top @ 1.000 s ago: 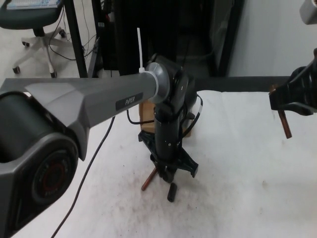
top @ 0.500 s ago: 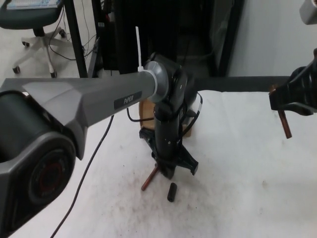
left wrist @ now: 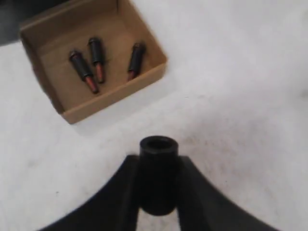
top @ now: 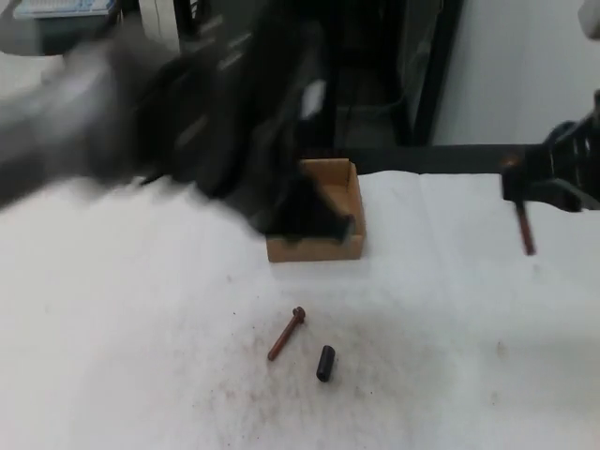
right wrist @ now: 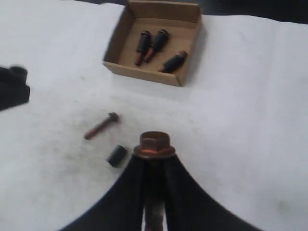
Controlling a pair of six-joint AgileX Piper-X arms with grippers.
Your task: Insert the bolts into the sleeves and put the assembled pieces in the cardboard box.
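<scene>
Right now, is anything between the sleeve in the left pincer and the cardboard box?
Nothing visible does. Only open bench lies between the sleeve in the left pincer and the cardboard box, whose top is open; three assembled pieces lie inside, leaving free floor.

The left arm is being held high across the upper left to the centre in the high view, where it is being blurred beyond detail. The left gripper is being held closed on a black sleeve, whose open end is being left proud of the fingers. The right gripper is being held aloft at the right edge, clamped on a bolt just under its head, the shank being left hanging below.
</scene>
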